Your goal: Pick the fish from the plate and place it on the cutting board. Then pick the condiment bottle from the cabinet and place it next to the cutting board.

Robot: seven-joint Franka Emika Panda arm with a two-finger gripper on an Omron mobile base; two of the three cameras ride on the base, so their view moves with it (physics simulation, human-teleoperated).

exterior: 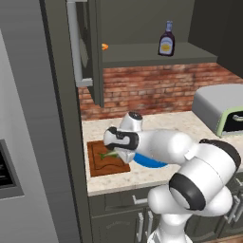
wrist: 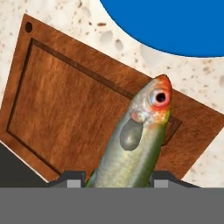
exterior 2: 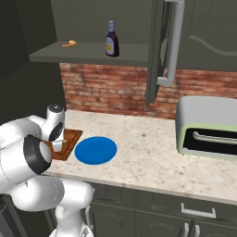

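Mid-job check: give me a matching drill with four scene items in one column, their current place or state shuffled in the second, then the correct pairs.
Items:
1. fish
2. plate
3. condiment bottle
4. cutting board

Places or states:
A. upright on the cabinet shelf
B. held in the end effector, above the board
C. bare, on the counter beside the board
D. at the counter's left end, under the fish

Pairs: 1-B, 2-C, 3-A, 4-D
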